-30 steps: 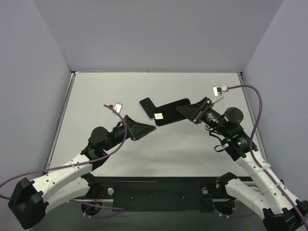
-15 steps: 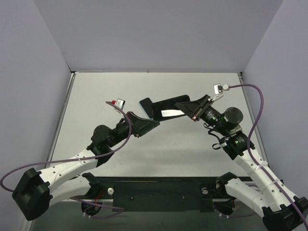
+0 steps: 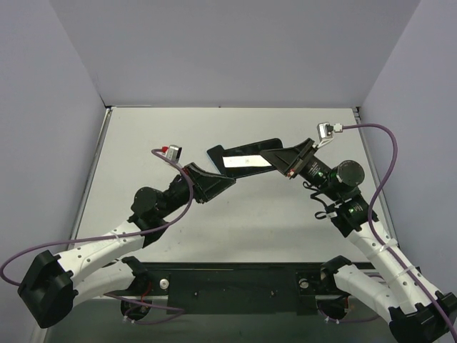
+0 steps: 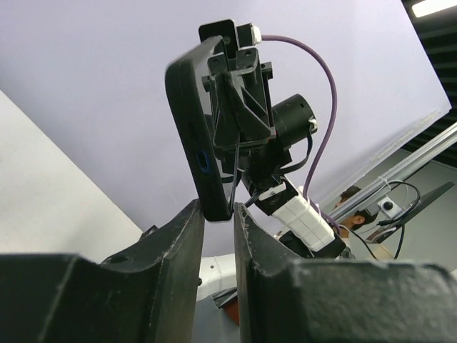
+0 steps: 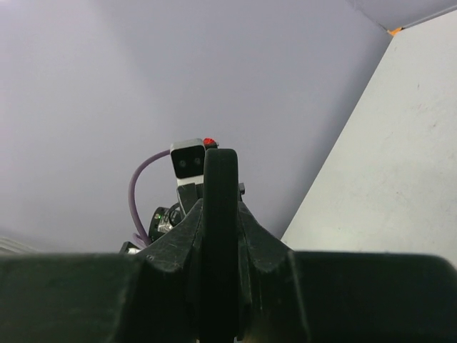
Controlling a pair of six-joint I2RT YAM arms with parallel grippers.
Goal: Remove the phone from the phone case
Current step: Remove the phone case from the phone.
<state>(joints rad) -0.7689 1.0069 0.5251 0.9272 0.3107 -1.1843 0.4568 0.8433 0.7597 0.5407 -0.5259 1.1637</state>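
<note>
walls [image 3: 235, 50]: pale lavender, three sides | table [image 3: 257, 214]: light grey | near edge: black rail [image 3: 235, 282]

phone case [image 3: 246, 151] spanning left claw [image 3: 223, 180] and right claw [image 3: 275, 161], open table [image 3: 143, 143] beyond, walls [image 3: 228, 50] on three sides

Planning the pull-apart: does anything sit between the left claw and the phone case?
Nothing visible does. The left claw flanks the phone case at its near end with its fingers, off the table; the right claw clamps the other end.

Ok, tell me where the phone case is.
In the top view the phone case hangs above the table centre, pinched by the right gripper alone.
</note>
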